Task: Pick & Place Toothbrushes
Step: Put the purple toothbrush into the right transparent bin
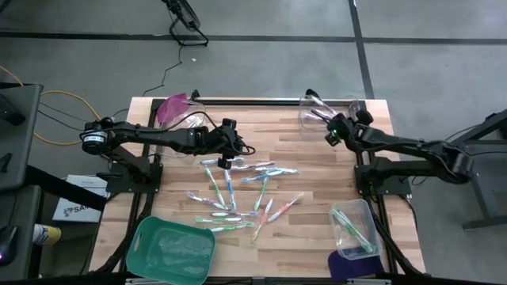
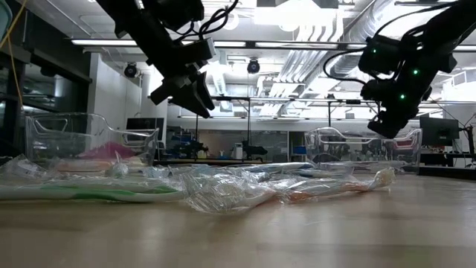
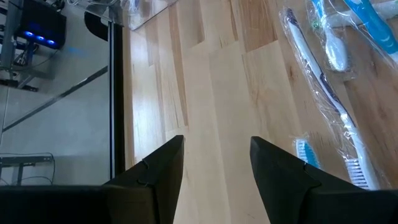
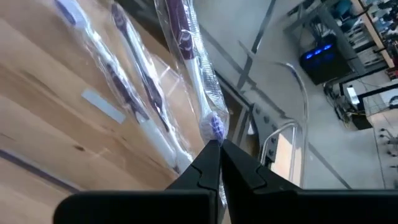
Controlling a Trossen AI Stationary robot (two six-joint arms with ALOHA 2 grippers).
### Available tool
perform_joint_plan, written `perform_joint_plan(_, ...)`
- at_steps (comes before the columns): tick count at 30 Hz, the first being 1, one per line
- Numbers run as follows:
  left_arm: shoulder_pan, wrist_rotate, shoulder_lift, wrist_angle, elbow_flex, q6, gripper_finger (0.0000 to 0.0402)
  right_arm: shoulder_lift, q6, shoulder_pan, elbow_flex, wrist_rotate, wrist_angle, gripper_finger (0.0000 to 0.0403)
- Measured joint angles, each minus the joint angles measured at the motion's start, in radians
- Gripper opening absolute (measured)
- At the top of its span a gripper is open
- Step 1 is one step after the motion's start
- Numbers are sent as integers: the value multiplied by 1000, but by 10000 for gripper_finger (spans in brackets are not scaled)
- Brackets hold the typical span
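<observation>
With the left gripper (image 1: 225,161) spread above the scattered clear-wrapped plastic toothbrushes (image 1: 238,194), crinkly wrap could be pinched instead; the right gripper (image 1: 331,134) is pressed together.

Bare wood beside scattered toothbrushes (image 1: 238,194)

We see even, bright light on the wooden table (image 1: 317,237) from ceiling strips (image 2: 297,41) (glaring white); the wrapped toothbrushes (image 2: 223,190) glint and blur up close.

A lab: exposed ceiling ducts (image 2: 357,22), workbenches (image 2: 223,152), monitors (image 2: 439,130)
</observation>
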Motion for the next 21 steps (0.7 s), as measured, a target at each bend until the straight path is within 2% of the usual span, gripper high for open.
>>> perform_joint_plan(6, 0, 0, 0, -1, 0, 0, 177, 43, -57, -8, 0, -91, -5, 3)
perform_joint_plan(12, 0, 0, 0, -2, 0, 0, 177, 70, -56, -8, 2, -71, 5, 7)
perform_joint_plan(16, 0, 0, 0, -2, 0, 0, 177, 71, -56, -8, 2, -61, 8, 36)
perform_joint_plan(21, 0, 0, 0, -2, 0, 0, 177, 69, -54, -7, 2, -4, 14, 97)
